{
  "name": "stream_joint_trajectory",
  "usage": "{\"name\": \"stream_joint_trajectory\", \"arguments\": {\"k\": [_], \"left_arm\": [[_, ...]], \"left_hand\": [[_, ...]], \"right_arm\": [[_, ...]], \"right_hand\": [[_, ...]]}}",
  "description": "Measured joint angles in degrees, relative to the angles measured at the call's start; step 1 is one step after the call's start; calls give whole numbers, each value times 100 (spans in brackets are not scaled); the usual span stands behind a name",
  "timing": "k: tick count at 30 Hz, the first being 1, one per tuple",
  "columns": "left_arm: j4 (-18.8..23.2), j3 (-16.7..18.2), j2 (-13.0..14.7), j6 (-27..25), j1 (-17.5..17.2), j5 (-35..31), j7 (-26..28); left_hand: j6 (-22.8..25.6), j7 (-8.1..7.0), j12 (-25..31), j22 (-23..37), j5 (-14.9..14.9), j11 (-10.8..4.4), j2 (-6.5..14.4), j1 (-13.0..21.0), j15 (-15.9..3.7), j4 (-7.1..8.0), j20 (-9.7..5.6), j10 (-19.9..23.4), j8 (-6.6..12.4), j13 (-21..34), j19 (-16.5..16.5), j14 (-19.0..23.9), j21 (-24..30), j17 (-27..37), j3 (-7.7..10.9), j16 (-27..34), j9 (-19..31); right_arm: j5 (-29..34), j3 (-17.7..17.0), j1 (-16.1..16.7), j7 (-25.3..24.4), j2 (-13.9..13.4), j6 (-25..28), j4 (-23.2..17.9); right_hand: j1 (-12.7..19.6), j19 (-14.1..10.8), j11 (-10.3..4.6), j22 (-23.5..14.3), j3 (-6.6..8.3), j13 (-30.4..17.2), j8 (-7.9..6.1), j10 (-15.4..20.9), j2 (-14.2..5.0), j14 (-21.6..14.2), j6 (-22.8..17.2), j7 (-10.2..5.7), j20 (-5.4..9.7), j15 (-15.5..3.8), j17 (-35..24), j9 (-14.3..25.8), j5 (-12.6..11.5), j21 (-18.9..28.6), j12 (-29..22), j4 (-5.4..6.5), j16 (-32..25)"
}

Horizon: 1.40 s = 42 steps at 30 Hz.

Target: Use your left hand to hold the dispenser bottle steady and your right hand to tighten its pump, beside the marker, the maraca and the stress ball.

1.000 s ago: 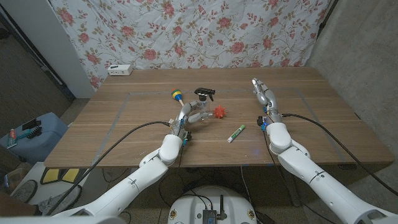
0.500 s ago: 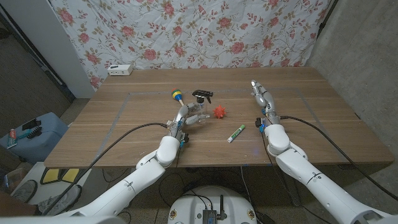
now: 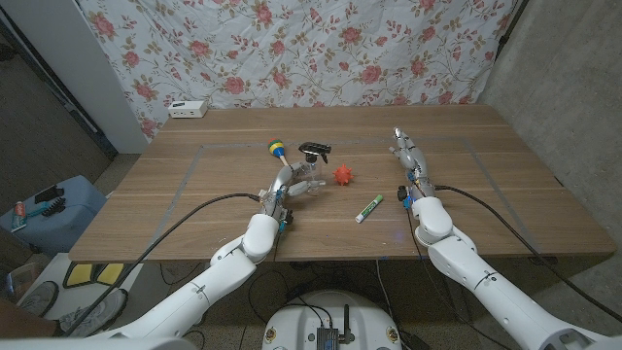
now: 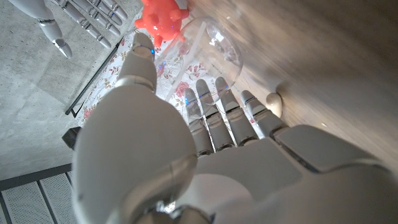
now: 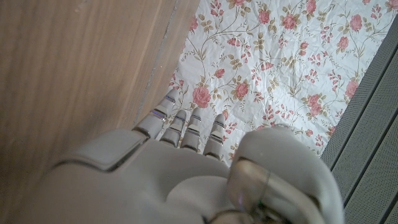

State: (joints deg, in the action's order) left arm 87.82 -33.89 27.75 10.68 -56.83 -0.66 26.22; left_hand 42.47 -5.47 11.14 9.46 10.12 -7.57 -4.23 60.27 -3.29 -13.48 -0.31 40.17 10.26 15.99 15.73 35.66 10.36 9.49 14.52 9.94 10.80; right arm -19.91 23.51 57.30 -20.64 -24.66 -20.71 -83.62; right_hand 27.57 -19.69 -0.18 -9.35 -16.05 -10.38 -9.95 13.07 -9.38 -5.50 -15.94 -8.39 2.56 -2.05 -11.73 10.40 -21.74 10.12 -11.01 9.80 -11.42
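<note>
Holding: left hand [image 3: 288, 185] grips the clear dispenser bottle [image 3: 309, 179] mid-bench, fingers wrapped round its body.
Pump: black pump [image 3: 314, 149] sits atop the bottle, untouched.
Right hand: right hand [image 3: 407, 149] hovers well apart, fingers extended and holding nothing.
Change: over the last second the right arm has drawn slightly inward; the bottle has barely shifted. Judged: bracing done, tightening not begun.
Neighbours: maraca [image 3: 277, 149] behind, red stress ball [image 3: 342, 174] just beside the bottle, marker [image 3: 368, 207] nearer the front edge.
Bench: wooden bench [image 3: 505, 194].
Left wrist view: fingers [image 4: 217, 112] lie against the clear wall, stress ball [image 4: 163, 14] beyond.
Right wrist view: hand [image 5: 180, 162] over bare wood.
</note>
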Motion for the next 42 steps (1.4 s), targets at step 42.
{"name": "stream_joint_trajectory", "arguments": {"k": [42], "left_arm": [[100,37,103,-112,-63,170,-144]], "left_hand": [[-810,-1,52,0,70,33,221,-487,62,534,139,-535,39,-368,-225,-564,30,-15,202,49,-41]], "right_arm": [[-165,-38,27,108,136,-344,201]], "right_hand": [[-318,96,8,0,-23,-2,-47,-7,-14,-1,29,-32,-14,0,27,-29,0,0,-1,23,0]]}}
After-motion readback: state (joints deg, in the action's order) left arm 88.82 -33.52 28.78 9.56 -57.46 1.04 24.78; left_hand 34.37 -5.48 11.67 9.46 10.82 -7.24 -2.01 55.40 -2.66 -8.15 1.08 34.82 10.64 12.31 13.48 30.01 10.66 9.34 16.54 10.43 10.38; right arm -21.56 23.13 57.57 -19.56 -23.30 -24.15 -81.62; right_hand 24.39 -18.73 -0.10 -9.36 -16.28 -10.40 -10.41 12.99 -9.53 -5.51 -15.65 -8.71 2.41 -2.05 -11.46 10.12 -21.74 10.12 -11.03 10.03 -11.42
